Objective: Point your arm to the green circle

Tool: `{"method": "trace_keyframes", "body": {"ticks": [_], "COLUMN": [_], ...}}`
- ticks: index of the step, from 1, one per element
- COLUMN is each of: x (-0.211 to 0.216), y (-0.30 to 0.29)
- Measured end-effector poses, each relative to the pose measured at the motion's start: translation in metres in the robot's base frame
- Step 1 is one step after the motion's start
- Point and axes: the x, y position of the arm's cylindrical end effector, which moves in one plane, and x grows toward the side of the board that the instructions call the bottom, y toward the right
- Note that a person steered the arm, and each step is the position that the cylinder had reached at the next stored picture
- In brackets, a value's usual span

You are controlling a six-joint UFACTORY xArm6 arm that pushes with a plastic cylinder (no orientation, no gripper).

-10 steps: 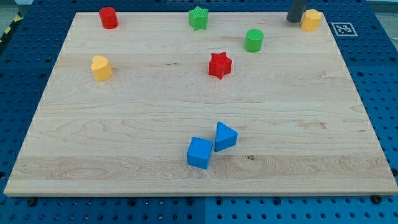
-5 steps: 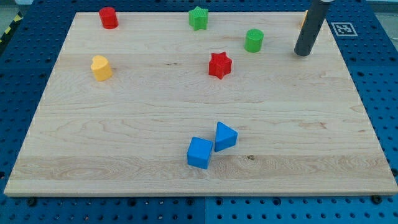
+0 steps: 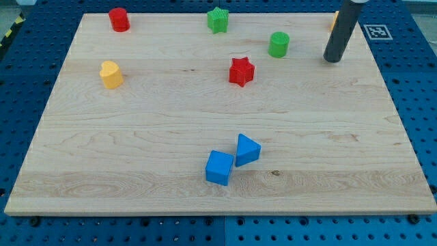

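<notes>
Board: wooden table top (image 3: 205, 109), lying on a blue pegboard (image 3: 423, 89).
My tip: (image 3: 332, 59) lower end of my dark rod, down on the wood near the view's top right. No jaws on me, just a rod, so nothing to open, clench or grasp.
Green circle: (image 3: 278, 44) upper right part of the board, to the view's left of my tip & slightly higher. Clear strip of wood between us, not touching.
Tip vs circle: near, same side of the board, apart.
Orange block: (image 3: 334, 19) only a sliver shows behind my rod at the view's top right; shape can't tell.
Green star: (image 3: 218, 20) top edge, centre, to the view's left of the green circle.
Red star: (image 3: 241, 71) below & to the view's left of the green circle, near it, not touching.
Red cylinder: (image 3: 119, 19) top left corner area.
Yellow block: (image 3: 110, 74) left side, rounded-looking; exact shape unclear.
Blue cube: (image 3: 219, 167) lower centre.
Blue triangle block: (image 3: 247, 149) just beside the blue cube, up & to the view's right, looks to be touching it at a corner.
Marker: black-and-white square tag (image 3: 377, 31) on the pegboard off the board's top right corner.
</notes>
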Motion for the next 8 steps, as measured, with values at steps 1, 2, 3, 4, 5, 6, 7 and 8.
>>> {"method": "trace_keyframes", "body": {"ticks": [1, 2, 3, 4, 5, 6, 7, 8], "x": [0.0002, 0.0002, 0.0009, 0.004, 0.0055, 0.007, 0.0068, 0.0023], "y": [0.0, 0.0, -0.0078, -0.0091, -0.0091, -0.0091, -0.0091, -0.0091]}}
